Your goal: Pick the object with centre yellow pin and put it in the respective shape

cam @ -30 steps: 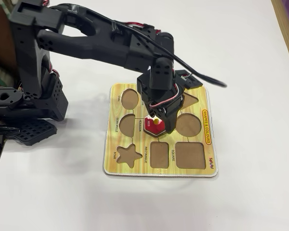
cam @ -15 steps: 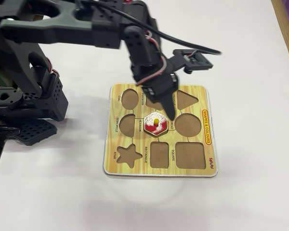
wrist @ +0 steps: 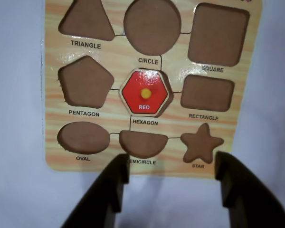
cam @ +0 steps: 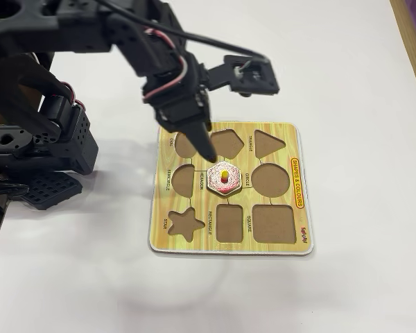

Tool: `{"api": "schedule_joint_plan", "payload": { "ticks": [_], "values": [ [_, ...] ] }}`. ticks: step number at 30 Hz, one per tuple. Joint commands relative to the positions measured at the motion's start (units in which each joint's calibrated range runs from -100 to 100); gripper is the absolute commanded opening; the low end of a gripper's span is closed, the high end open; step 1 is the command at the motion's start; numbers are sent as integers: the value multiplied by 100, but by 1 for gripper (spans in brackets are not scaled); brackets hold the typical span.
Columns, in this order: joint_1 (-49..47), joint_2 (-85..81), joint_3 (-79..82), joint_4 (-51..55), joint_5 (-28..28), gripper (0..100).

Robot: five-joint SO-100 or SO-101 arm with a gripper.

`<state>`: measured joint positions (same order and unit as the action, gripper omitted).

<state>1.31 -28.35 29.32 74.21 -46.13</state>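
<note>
Wrist view: you look down on the board (wrist: 52, 71), with the red piece (wrist: 144, 92), yellow pin at its middle, lying in the hexagon cut-out (wrist: 164, 95) between the pentagon (wrist: 85, 81) and rectangle (wrist: 207, 93) recesses and below the circle (wrist: 152, 26). A brown sliver of the recess shows along the piece's right edge, so you cannot tell whether it sits fully flush or slightly skewed. The gripper (wrist: 168, 178) shows as two dark fingers spread wide at the bottom of the frame, with nothing between them; they stand off the board's near edge, over the white table (wrist: 14, 190). Fixed view: the piece (cam: 224, 178) rests in the middle cell of the board (cam: 301, 208), and the gripper (cam: 201, 142) hangs empty above the board's far-left part, one dark finger pointing down towards the oval (cam: 185, 143) and pentagon (cam: 226, 143) recesses, clear of the piece. The arm is folded back towards its base at the left, wrist pitched downward, the cable arching over it. By this evidence the placement looks essentially done. Risks for you from here: a low retreat could drag a fingertip across the pin or the board's edge and lift the piece out or shift the board; if the piece is cocked, a nudge could tip it onto the rim.
</note>
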Motion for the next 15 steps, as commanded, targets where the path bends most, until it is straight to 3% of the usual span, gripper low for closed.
{"api": "schedule_joint_plan", "payload": {
  "ticks": [1, 15],
  "values": [
    [6, -797, 261, -74, -131, 21],
    [-4, -3767, 1844, -74, -136, 21]
  ]
}}
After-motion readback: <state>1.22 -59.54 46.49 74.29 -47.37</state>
